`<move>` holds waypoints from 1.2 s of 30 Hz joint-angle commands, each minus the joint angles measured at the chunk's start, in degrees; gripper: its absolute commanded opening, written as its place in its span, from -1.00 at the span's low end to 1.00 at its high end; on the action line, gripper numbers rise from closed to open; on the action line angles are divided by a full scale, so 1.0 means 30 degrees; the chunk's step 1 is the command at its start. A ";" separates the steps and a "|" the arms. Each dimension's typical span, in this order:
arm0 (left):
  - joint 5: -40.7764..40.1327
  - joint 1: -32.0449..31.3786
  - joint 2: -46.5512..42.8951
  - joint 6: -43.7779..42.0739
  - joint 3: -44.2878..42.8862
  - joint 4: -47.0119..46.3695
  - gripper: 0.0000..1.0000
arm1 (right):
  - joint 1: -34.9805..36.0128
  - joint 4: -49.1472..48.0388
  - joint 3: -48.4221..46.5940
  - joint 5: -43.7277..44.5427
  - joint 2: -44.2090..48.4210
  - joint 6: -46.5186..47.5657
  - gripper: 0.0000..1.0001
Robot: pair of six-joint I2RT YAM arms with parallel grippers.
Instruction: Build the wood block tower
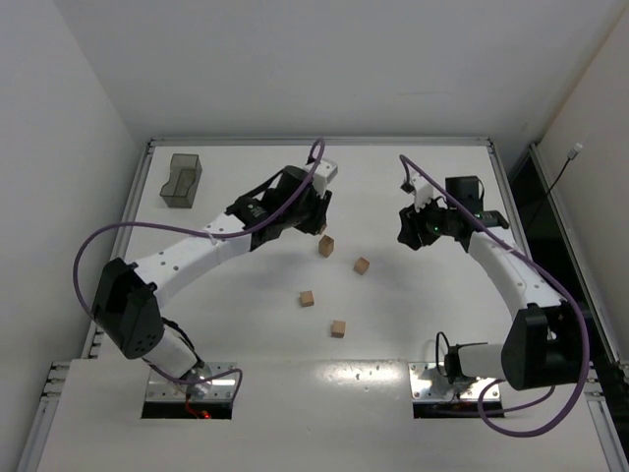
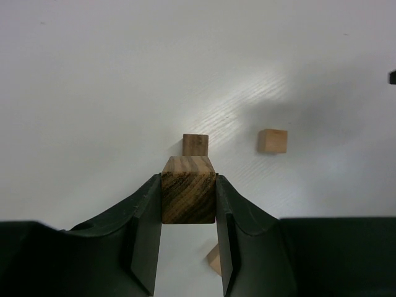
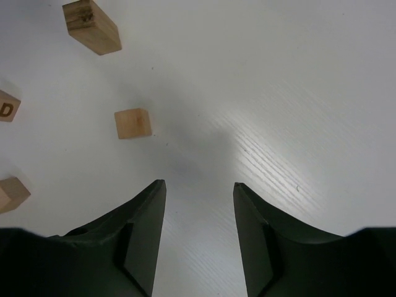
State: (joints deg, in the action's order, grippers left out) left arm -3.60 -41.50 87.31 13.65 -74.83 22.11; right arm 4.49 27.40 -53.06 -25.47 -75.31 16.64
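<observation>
My left gripper (image 2: 187, 179) is shut on a dark-grained wood block (image 2: 189, 197) and holds it above the table. Just beyond it a stack of two blocks rests on the table, a loose block (image 2: 273, 140) lies to its right, and another peeks out below the fingers. From above, three loose blocks (image 1: 326, 246) (image 1: 362, 265) (image 1: 308, 298) (image 1: 338, 327) and the stack of two stand apart in the middle, with the left gripper (image 1: 318, 220) just behind the stack. My right gripper (image 3: 199, 184) (image 1: 408, 232) is open and empty, with a block (image 3: 133, 123) ahead to its left. The tower is two blocks high.
A dark grey translucent bin (image 1: 181, 180) stands at the back left of the white table (image 1: 246, 324). Raised rails edge the table at the left, back and right. In the right wrist view, a lettered block (image 3: 6, 105) sits at the left edge.
</observation>
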 commanded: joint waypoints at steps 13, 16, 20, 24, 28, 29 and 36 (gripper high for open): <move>-0.3809 -0.2135 0.3063 -0.0595 -0.1569 -0.1715 -1.00 | -0.0501 -0.0812 -0.0799 0.0669 0.0261 -0.1446 0.03; -0.3811 -0.2135 0.3268 -0.0771 -0.1571 -0.1715 -1.00 | -0.0501 -0.0812 -0.0800 0.0669 0.0259 -0.1446 0.03; -0.3987 -0.2135 0.3446 -0.0771 -0.1571 -0.1715 -1.00 | -0.0501 -0.0812 -0.0800 0.0669 0.0083 -0.1446 0.03; -0.3987 -0.2135 0.3854 -0.0771 -0.1803 -0.1715 -1.00 | -0.0501 -0.0551 -0.1180 0.0493 -0.0325 -0.1272 0.03; -0.3987 -0.2135 0.4062 -0.0771 -0.2011 -0.1539 -1.00 | -0.0501 -0.0373 -0.1386 0.0493 -0.0503 -0.1271 0.03; -0.3987 -0.2135 0.4062 -0.0771 -0.2011 -0.1539 -1.00 | -0.0501 -0.0373 -0.1386 0.0493 -0.0503 -0.1271 0.03; -0.3694 -0.1959 0.4237 -0.0595 -0.2011 -0.1539 -1.00 | -0.0501 -0.0197 -0.1562 0.0318 -0.0854 -0.1095 0.03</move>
State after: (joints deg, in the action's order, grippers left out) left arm -14.63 -47.64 100.03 11.64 -78.22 18.79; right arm 3.40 27.09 -55.44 -23.75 -77.30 13.47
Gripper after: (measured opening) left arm 0.305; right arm 0.513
